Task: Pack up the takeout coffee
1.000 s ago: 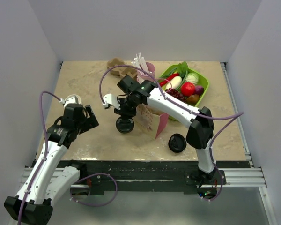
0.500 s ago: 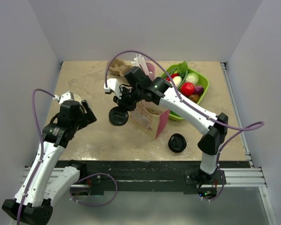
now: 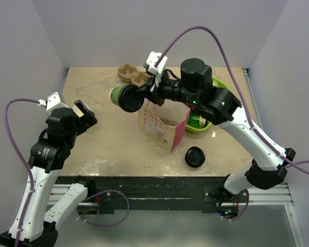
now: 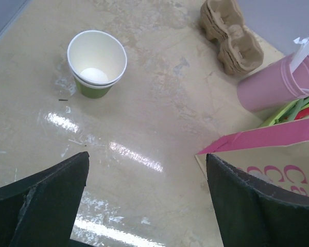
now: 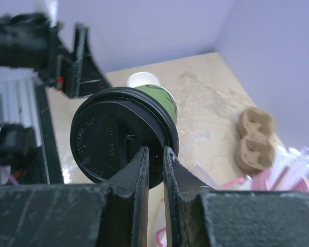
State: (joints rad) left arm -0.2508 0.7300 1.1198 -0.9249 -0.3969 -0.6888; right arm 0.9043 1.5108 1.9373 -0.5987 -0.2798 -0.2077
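The right claw [image 5: 154,154] is clamping the lid rim of the takeout coffee [image 3: 126,98], holding it tipped sideways in the air just left of the pink bag's [image 3: 162,128] open top. The left claw [image 3: 84,116] is hanging with its jaws wide apart over the tabletop [image 3: 108,146].

A: Walls [image 3: 144,31]?
B: Plain, pale lavender-grey. They close in the back and both sides.
A: Counter [image 3: 103,149]?
B: Beige, marbled stone look, glossy. Light from above leaves white glare streaks [image 4: 134,154] on it.
A: Near edge?
B: Black base plate [image 3: 159,186], then a silver aluminium rail [image 3: 272,194] running across.
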